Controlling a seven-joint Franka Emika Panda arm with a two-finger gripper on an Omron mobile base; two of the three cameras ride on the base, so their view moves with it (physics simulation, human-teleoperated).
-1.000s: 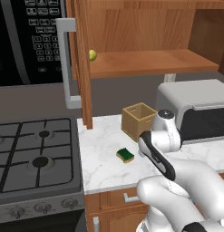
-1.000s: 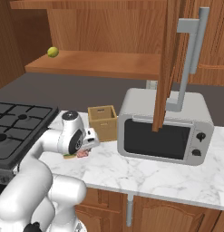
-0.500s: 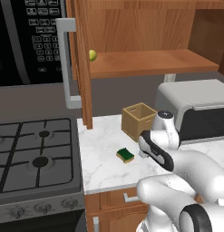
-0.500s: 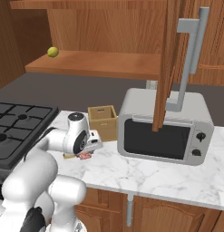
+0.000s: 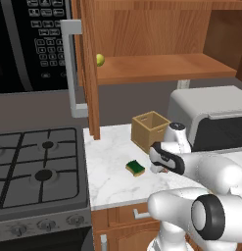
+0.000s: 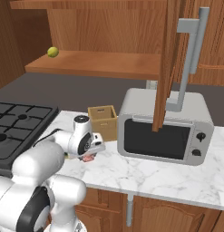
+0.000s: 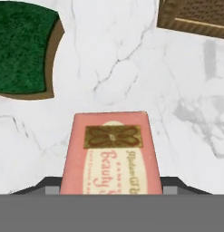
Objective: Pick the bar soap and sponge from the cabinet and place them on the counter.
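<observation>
Down at the counter (image 5: pixel 112 181) now, and the gripper (image 6: pixel 89 154) hangs low over the marble with the bar soap (image 7: pixel 110 153) set between its two fingers, jaws partway open and closed on the block's long sides. In the hand view the soap sits at six o'clock, label up, pink face square to the camera. Whether its underside is touching the slab yet cannot be told from these pictures.

The sponge (image 5: pixel 136 167) already lies on the marble, green side up, at about ten o'clock from the soap in the hand view and near it but apart. The wooden box (image 5: pixel 149 131) stands at one o'clock, also clear.

As for handling, the soap looks like a small, rigid, light block, probably slick on its faces, so a squeeze across the narrow width at mid-length seems the safest hold; a grip near one end might let it pivot or squirt out. It should not crush. The sponge, by contrast, would give under the fingers. The cabinet (image 6: pixel 99 63) shelf above holds a yellow-green fruit (image 6: pixel 52 52).
</observation>
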